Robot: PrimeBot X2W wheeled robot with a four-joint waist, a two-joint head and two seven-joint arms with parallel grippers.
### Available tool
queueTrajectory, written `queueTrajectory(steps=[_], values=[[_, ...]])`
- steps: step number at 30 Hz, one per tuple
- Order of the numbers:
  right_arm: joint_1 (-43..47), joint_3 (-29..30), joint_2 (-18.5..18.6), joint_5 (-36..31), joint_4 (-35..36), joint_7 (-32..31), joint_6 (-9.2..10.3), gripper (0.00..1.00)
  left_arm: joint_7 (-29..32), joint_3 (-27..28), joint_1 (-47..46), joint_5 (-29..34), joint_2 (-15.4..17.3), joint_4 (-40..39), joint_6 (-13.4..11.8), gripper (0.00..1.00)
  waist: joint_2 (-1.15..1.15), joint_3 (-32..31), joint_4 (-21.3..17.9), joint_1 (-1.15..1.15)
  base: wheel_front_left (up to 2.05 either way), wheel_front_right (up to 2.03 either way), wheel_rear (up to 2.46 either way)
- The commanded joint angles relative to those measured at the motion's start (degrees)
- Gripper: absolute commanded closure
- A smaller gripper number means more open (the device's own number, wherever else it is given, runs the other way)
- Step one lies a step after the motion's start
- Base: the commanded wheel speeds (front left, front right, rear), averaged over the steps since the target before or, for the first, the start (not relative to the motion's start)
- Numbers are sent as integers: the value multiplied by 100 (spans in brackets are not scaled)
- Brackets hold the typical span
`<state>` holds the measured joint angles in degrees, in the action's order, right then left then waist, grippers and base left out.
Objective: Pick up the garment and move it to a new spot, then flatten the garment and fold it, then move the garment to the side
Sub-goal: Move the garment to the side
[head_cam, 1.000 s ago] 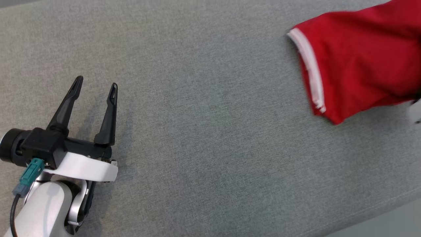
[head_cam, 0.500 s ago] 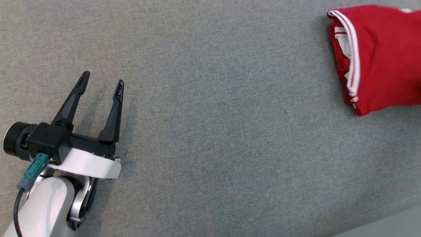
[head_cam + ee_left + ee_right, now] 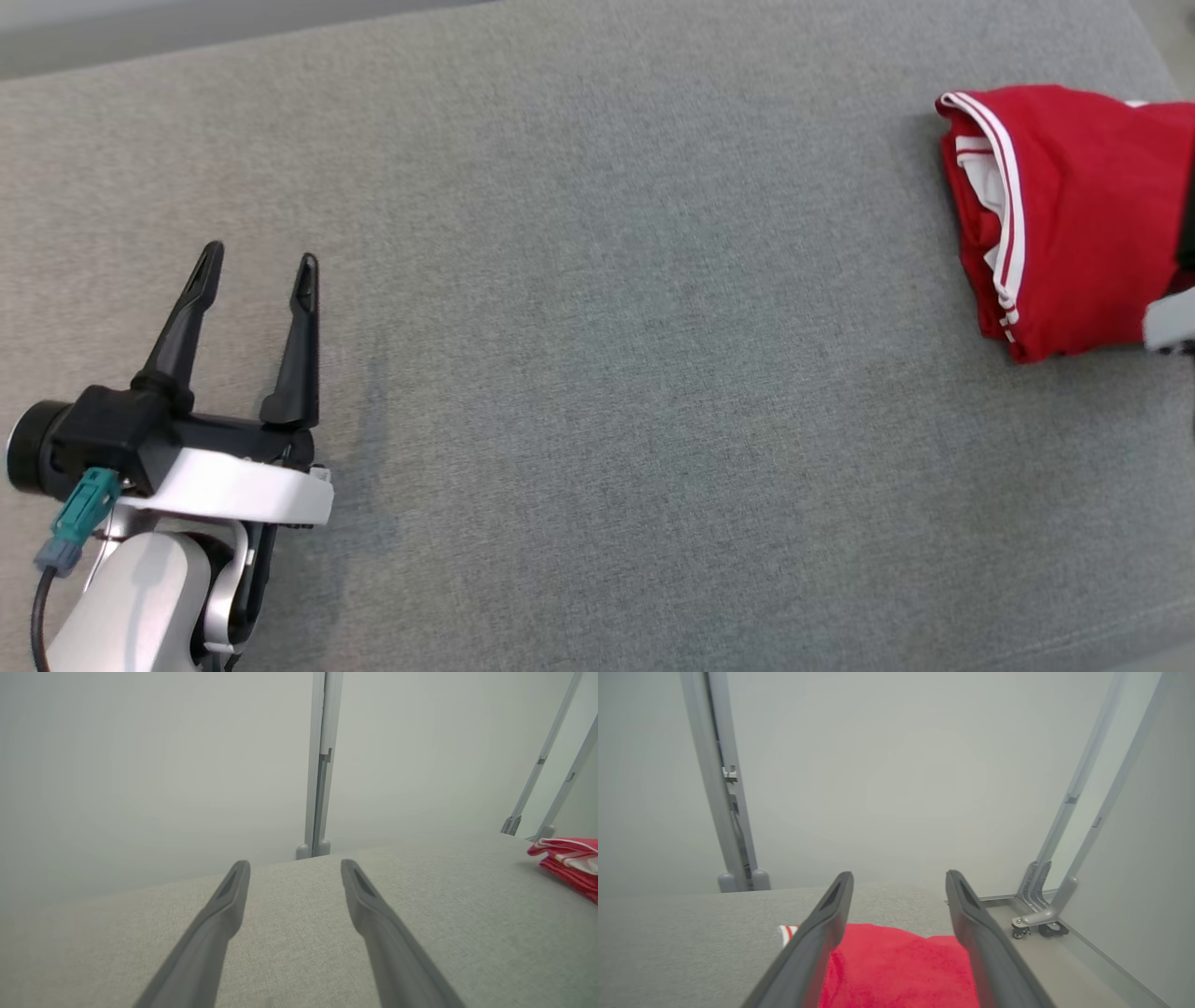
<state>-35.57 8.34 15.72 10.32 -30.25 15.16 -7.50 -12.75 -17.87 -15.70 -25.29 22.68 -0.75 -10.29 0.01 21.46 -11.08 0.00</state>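
While spread wide, right hand (image 3: pixel 899 877) above garment (image 3: pixel 896 963)

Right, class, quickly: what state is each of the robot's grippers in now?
Left gripper: open, holding nothing.
Right gripper: open, holding nothing; the red garment lies below its fingers.

Table (image 3: pixel 607 373): garment (image 3: pixel 1074 215) lies on it at the right end. Left gripper (image 3: pixel 260 254) over near left part, well apart from garment. Right gripper (image 3: pixel 899 876) above garment. Upright post (image 3: pixel 320 765) behind far edge.
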Motion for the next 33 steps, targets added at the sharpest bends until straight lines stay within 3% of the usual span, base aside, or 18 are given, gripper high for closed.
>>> queueTrajectory(steps=[1, 7, 14, 20, 33], values=[[241, -42, -117, -39, 284, 5, 2, 0, -51, 72, 99, -61, 0, -2, -66, 0, -1, -254, 186, 0, 0, 0, 0], [1077, -156, -633, -207, 1315, -80, 2, 0, -132, 239, 439, -177, -84, -18, -191, 0, -1, -725, 537, 0, 0, 0, 0], [2063, -338, -1040, -365, 2410, -663, 2, 0, -199, 381, 877, -289, -113, -38, -198, 0, -1, -1192, 938, 0, 0, 0, 0], [2656, -423, -1194, -378, 2912, -974, 2, 0, -203, 423, 1155, -266, -72, -32, -239, 0, -1, -1492, 1131, 0, 0, 0, 0], [3731, -299, -1268, -305, 3284, -1402, 2, 0, 51, 155, 1690, -188, 12, 21, -300, 0, -1, -2228, 1220, 0, 0, 0, 0]])
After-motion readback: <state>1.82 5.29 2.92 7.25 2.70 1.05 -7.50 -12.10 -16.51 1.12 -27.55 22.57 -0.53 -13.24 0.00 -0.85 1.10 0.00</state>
